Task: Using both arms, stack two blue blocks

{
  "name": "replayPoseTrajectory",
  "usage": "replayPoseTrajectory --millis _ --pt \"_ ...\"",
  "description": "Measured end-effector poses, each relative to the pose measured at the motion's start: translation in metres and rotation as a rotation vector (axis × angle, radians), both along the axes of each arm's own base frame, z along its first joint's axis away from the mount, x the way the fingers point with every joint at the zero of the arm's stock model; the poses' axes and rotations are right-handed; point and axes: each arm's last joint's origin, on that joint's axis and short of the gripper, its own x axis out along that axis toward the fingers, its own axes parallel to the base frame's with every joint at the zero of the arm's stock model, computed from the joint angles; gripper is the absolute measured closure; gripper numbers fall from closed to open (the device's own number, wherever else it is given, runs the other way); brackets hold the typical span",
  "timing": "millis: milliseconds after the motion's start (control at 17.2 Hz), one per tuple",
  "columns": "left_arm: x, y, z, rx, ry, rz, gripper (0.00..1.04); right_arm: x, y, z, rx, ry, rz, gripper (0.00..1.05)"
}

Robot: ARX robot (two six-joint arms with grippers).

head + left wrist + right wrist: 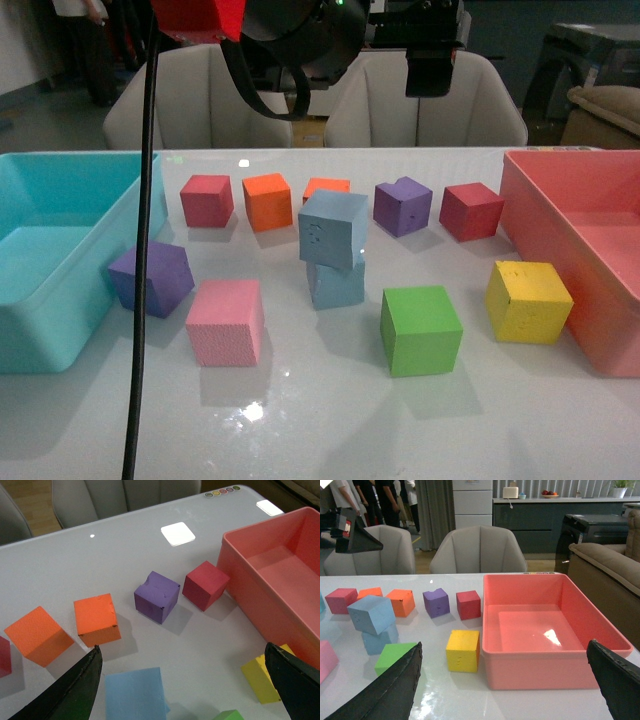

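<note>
The two blue blocks stand stacked in the middle of the white table. The paler upper block [335, 228] sits skewed and slightly tilted on the lower block [336, 284]. They also show as upper block [371, 613] and lower block [377, 641]. My left gripper [182, 650] is open, high over the stack, with the top blue face [134, 695] below it, nearer one finger [75, 690]. Black arm parts [300, 40] hang at the top edge. My right gripper [505, 644] is open and empty, high, facing the pink bin [540, 665].
A turquoise bin [70, 330] stands left and the pink bin [560, 215] right. Around the stack lie purple [152, 278], pink [226, 320], green [420, 328], yellow [528, 300], red [207, 199], orange [267, 200], purple [402, 205] and dark red [470, 210] cubes. A black cable [140, 300] hangs in front.
</note>
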Motion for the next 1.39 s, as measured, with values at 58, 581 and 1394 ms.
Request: replayPoseTrajectory --millis 58,581,1394 --pt "-0.004 0.000 -0.003 0.008 -0.010 0.000 0.07 0.000 0.000 0.000 0.000 0.000 0.000 0.06" --pt "-0.138 0.132 -0.009 -0.091 -0.507 0.489 0.77 0.000 0.000 0.000 0.000 0.000 0.000 0.06" --pt "-0.249 0.207 -0.069 -0.066 -0.451 0.439 1.03 0.000 0.000 0.000 0.000 0.000 0.000 0.06"
